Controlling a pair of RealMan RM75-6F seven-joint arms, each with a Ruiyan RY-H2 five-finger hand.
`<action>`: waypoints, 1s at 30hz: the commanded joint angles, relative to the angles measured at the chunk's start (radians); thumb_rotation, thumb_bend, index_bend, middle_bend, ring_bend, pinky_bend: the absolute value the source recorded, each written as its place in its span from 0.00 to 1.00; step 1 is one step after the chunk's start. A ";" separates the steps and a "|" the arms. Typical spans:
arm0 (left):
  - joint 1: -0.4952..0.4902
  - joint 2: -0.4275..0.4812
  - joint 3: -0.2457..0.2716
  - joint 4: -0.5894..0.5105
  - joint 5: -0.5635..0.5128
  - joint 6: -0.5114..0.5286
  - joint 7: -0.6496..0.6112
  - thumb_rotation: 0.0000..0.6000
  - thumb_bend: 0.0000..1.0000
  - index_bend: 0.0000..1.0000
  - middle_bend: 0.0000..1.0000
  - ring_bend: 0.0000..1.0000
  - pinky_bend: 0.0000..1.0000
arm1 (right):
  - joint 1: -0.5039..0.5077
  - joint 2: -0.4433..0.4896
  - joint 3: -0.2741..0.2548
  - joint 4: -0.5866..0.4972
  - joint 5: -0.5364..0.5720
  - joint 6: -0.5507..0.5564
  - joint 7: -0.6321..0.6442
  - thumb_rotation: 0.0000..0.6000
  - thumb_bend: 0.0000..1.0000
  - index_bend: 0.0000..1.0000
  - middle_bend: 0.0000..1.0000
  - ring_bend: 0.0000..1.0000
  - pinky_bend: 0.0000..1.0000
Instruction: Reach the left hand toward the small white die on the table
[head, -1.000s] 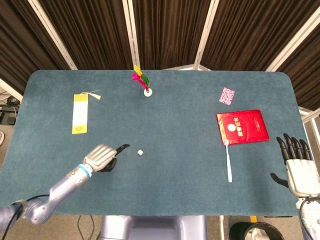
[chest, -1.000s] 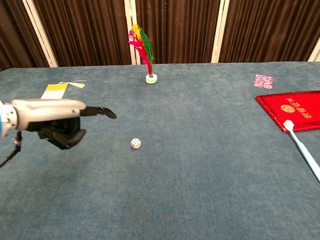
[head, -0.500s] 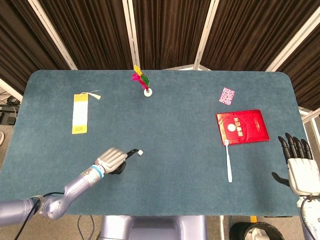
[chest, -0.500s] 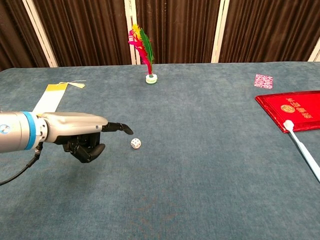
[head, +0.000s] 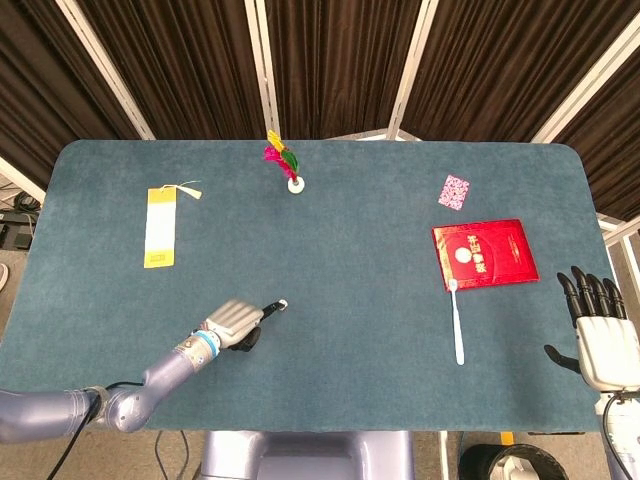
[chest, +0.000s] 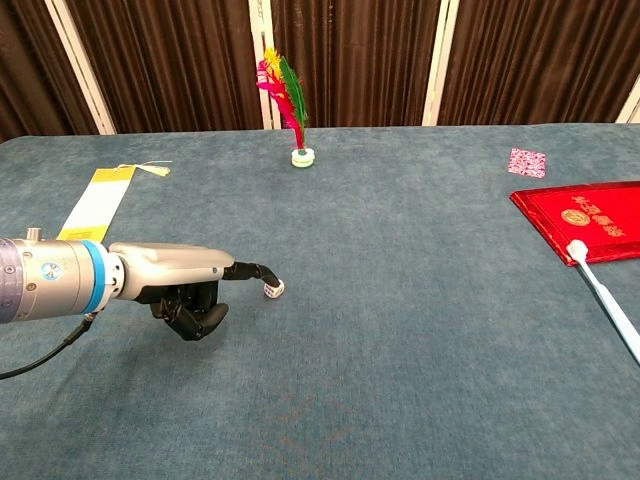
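Note:
The small white die (head: 283, 303) (chest: 273, 290) lies on the blue-green table (head: 360, 270), left of centre and towards the front. My left hand (head: 236, 321) (chest: 188, 286) sits just left of it. One finger is stretched out, and its dark tip reaches the die and partly covers it in the chest view. The other fingers are curled under the palm and hold nothing. My right hand (head: 597, 331) stands at the table's right front edge with its fingers spread, far from the die. The chest view does not show it.
A feathered shuttlecock (head: 288, 168) (chest: 290, 110) stands at the back centre. A yellow bookmark (head: 159, 228) (chest: 98, 195) lies at the left. On the right are a red booklet (head: 484, 253), a white toothbrush (head: 456, 320) and a small pink card (head: 454, 191).
My left hand has moved right across the table, bringing its outstretched finger from a short gap away up to the die. The right hand has barely moved.

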 joint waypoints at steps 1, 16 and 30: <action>-0.006 0.001 0.010 0.002 -0.012 0.014 0.002 1.00 0.85 0.08 0.95 0.97 1.00 | 0.000 0.000 0.000 0.000 0.000 0.001 0.001 1.00 0.00 0.00 0.00 0.00 0.00; 0.044 0.060 0.018 0.001 0.060 0.106 -0.089 1.00 0.85 0.08 0.95 0.96 1.00 | 0.002 -0.003 -0.004 -0.001 -0.008 0.005 -0.005 1.00 0.00 0.00 0.00 0.00 0.00; 0.250 0.246 -0.019 -0.084 0.383 0.496 -0.274 1.00 0.28 0.02 0.38 0.40 0.36 | 0.001 0.000 -0.010 -0.013 -0.026 0.013 -0.003 1.00 0.00 0.00 0.00 0.00 0.00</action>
